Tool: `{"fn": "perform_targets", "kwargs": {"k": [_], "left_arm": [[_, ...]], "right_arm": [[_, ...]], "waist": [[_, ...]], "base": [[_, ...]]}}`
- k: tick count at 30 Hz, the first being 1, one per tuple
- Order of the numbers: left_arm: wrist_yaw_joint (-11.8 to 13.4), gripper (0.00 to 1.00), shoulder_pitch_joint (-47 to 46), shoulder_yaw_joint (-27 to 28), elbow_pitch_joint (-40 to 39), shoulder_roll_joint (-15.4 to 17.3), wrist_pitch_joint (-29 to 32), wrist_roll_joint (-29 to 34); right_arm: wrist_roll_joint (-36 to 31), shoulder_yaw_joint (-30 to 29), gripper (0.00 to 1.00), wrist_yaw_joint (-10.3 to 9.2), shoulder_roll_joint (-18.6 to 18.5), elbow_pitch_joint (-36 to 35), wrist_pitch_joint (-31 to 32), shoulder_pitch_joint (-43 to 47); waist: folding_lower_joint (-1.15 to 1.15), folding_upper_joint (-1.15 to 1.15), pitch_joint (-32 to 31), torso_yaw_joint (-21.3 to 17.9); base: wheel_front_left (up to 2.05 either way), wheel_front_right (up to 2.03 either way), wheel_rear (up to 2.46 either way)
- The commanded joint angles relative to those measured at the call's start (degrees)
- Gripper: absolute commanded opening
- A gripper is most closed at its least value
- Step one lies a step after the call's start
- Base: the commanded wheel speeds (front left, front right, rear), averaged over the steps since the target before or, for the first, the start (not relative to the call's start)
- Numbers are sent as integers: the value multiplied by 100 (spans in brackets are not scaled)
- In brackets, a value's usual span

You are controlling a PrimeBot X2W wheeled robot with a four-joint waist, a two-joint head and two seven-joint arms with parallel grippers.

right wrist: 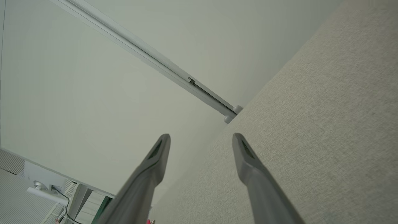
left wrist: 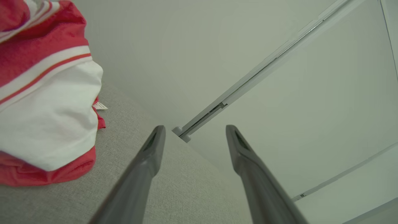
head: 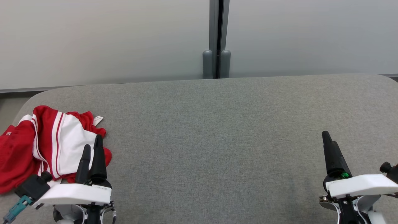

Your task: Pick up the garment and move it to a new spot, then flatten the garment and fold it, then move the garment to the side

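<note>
The garment [head: 46, 146] is a crumpled red piece with white panels and stripes, lying at the table's left end. My left gripper [head: 92, 143] stands open at its near right edge, fingers over the cloth's rim with nothing between them. Through the left wrist view the garment [left wrist: 46, 105] bulks at the left, beside and clear of the left gripper [left wrist: 194, 130]. My right gripper [head: 326, 137] sits near the table's front right, seen edge-on in the head view. In the right wrist view the right gripper [right wrist: 202, 138] is open above bare fabric.
A grey fabric-covered table [head: 217, 140] with rounded corners spans the head view. Behind it stand pale wall panels with a grey vertical post [head: 216, 40] at the middle. A small white tag [head: 98, 120] sticks out from the garment's far side.
</note>
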Motion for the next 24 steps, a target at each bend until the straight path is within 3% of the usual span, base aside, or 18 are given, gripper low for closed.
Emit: {"fn": "perform_targets", "kwargs": {"k": [1, 10, 24], "left_arm": [[48, 100, -49, -28, -97, 45, -51, 255], [198, 100, -33, -152, -70, 51, -218, 1222], [308, 100, -61, -270, -20, 59, -451, 2102]], "right_arm": [[-263, 29, 100, 10, -54, -100, -63, -126], [-1424, 95, 100, 11, -66, -28, -229, -155], [-2450, 122, 100, 11, -72, 146, -460, -234]], "waist": [[0, 0, 1, 3], [0, 0, -6, 23], [0, 0, -3, 38]], "base": [[0, 0, 0], [0, 0, 0], [0, 0, 0]]}}
